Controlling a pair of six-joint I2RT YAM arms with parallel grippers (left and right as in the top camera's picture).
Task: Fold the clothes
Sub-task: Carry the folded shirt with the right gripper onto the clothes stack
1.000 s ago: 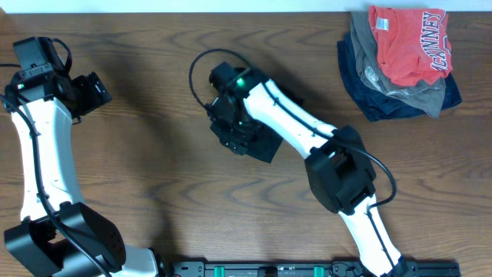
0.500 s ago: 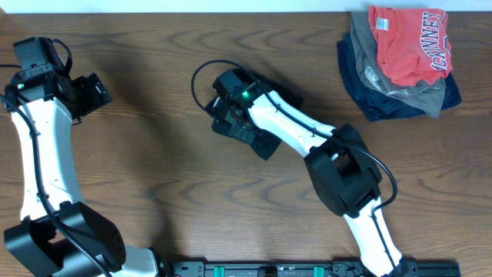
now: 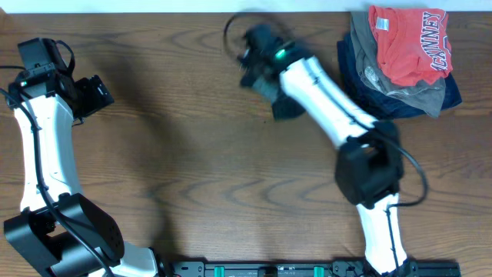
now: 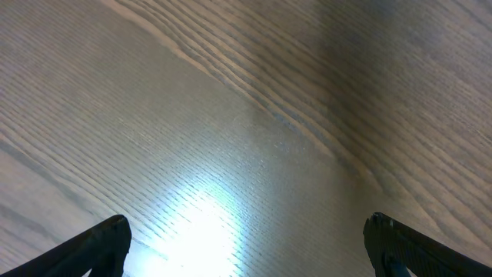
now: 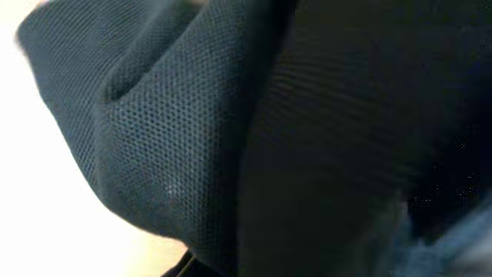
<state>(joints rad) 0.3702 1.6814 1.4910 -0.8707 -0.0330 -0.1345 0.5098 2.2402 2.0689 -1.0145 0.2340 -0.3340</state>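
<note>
**woodgrain_42:** So what's different from a second back?

**yamfan:** Big swing. The right gripper (image 3: 257, 60) was sitting mid-table over the folded black garment (image 3: 286, 108) with its jaws apart. Now it's up at the far side, right of centre, jaws clenched on that garment. The garment came along and hangs bunched under the wrist, near the pile in the far right corner. The overhead view is motion-blurred there. The right wrist view is mostly dark mesh fabric (image 5: 177, 138) right up against the lens.

**woodgrain_42:** Left side?

**yamfan:** Hasn't budged. The left gripper (image 3: 94, 92) is parked at the far left with its jaws released wide. Its fingertips (image 4: 108, 238) sit in the bottom corners of its own view, over the bare wood table (image 3: 192, 177).

**woodgrain_42:** Any text to read?

**yamfan:** Only on the red shirt (image 3: 407, 46) topping the pile. It has white block letters and I can make out "INNEY", but the start is lost in a fold. A grey garment (image 3: 411, 96) and a navy garment (image 3: 357, 85) lie beneath it.
</note>
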